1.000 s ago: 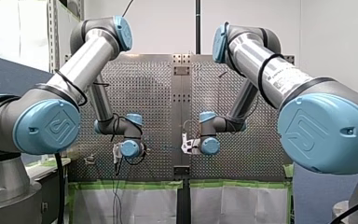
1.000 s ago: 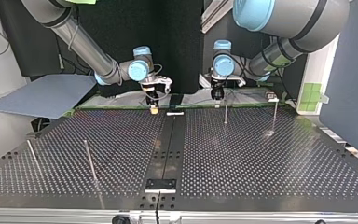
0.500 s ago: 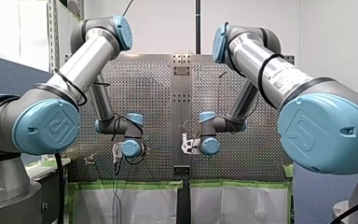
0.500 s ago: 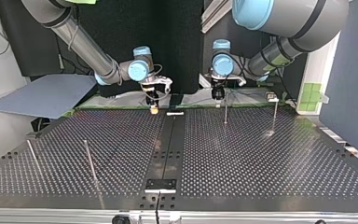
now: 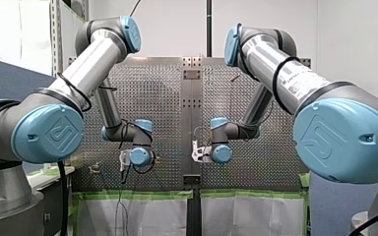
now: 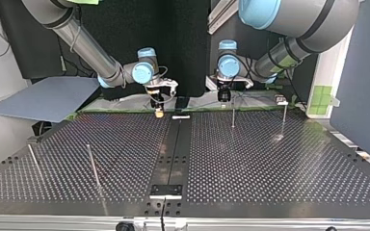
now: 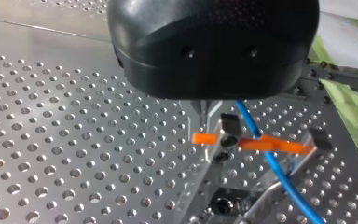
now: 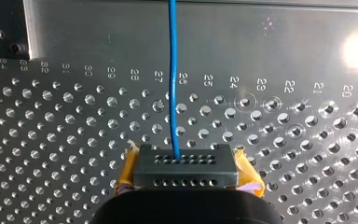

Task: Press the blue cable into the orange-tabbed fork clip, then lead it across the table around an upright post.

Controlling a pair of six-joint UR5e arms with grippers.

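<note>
Well, the blue cable [image 7: 271,161] lies across the orange-tabbed fork clip [image 7: 251,143] under my left tool [image 6: 224,97] (grip: cannot tell), seemingly not yet seated. My right tool [image 8: 184,172] pinches it between yellow pads [image 8: 127,170]. Next I'd press down, then lead it round the upright post [image 6: 233,117].

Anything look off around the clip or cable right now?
Nothing spilled or damaged. One oddity: in the left wrist view the blue cable crosses the orange-tabbed fork clip on a slant, apparently over its tabs; can't tell if it's seated. My right pincer grips the cable.
</note>
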